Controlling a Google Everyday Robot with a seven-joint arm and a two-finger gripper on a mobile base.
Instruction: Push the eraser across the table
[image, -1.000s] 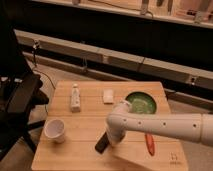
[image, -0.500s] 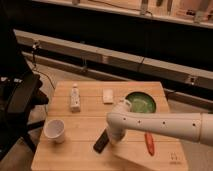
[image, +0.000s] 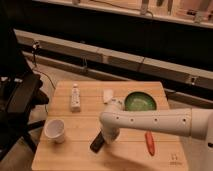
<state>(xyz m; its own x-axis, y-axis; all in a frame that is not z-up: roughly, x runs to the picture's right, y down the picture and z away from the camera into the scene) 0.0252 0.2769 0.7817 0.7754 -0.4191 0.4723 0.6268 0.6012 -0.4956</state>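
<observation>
The black eraser (image: 97, 142) lies tilted on the light wooden table (image: 80, 159), near its front middle. My white arm comes in from the right and bends down over the table. My gripper (image: 111, 135) is at the eraser's right end, right against or over it. The orange carrot-like thing (image: 149, 143) lies to the right of the gripper, near the front edge.
A white cup (image: 54, 130) stands at the front left. A white tube-like bottle (image: 75, 97) lies at the back left, a small white block (image: 108, 95) at the back middle, a green bowl (image: 140, 102) at the back right. A black chair (image: 22, 100) stands left of the table.
The arm and the eraser have both shifted a little to the left.
</observation>
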